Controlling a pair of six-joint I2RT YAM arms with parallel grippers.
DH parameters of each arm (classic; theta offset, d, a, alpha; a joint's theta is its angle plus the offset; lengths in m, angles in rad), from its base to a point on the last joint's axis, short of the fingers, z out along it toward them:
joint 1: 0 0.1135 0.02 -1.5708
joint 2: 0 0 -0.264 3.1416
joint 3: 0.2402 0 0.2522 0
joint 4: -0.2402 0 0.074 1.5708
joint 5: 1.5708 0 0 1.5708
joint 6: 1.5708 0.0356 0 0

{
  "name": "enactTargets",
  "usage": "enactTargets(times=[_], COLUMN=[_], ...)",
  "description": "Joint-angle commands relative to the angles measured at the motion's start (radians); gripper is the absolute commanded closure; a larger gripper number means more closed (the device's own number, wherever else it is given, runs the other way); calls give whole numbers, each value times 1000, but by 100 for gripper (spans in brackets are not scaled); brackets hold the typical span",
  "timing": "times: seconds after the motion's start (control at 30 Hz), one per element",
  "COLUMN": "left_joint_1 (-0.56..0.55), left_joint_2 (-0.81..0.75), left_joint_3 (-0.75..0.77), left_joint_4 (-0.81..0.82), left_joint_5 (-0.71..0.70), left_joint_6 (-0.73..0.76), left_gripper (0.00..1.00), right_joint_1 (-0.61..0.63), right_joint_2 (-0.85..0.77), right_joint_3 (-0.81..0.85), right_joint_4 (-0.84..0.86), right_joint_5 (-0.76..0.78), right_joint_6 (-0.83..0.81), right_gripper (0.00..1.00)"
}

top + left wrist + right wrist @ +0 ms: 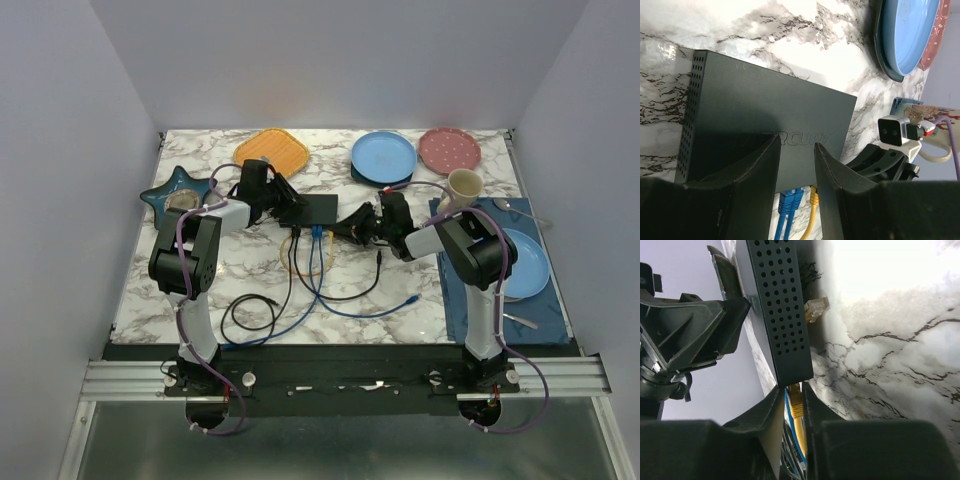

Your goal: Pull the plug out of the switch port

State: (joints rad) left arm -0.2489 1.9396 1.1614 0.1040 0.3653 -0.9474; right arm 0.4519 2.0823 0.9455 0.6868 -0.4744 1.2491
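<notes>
At the far left of the marble table [135, 280] a teal star-shaped dish [178, 192] is seen, and an orange tray [272, 152] is set at the far edge to its right. The switch [313, 210] is laid flat near the middle of the table, with its port edge turned toward the arms' bases. The left gripper [796, 142] is positioned over the switch's left part. Its fingers [757, 175] are held apart, their tips placed on the black top face, and nothing is clasped between them.

Two blue plugs [789, 200] are found side by side at the port edge. The yellow plug [796, 407] is set against that edge just right of them, nearest the vented right end. The right gripper [793, 391] is placed low at that corner, and the yellow plug is pinched between its narrowly set fingers [771, 410]. A loose translucent plug [816, 307] is seen on the marble just beside the vented end. Blue, yellow and black cables [316, 255] are trailed over the table toward the bases.

Further right, a blue plate [384, 157] and a pink dotted plate [449, 149] are placed at the far edge. A cream mug [463, 188] is stood at the far left corner of a dark blue mat [548, 322], on which a second blue plate [525, 262] is laid.
</notes>
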Motion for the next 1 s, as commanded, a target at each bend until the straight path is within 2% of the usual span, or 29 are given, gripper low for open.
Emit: enactTargets(times=[0.0,0.2,0.37,0.67,0.97], left_joint_1=[3,3,3,-76,-118], left_joint_2=[4,-1,-11,-45,22], left_joint_3=[-32,-37,-61,-127,-95], left_joint_4=[-32,-29,3,144,161], left_joint_5=[15,17,56,133,132], left_joint_6=[2,2,-22,-122,-136], left_gripper=[52,52,52,51,52], right_joint_1=[-2,-2,-2,-2,-2], right_joint_2=[24,28,30,9,-14], right_joint_3=[3,-13,-17,25,38], right_joint_4=[46,51,48,-78,-161], right_joint_5=[53,56,48,19,14], right_joint_6=[19,16,-19,-168,-243], right_gripper=[79,85,99,99,99])
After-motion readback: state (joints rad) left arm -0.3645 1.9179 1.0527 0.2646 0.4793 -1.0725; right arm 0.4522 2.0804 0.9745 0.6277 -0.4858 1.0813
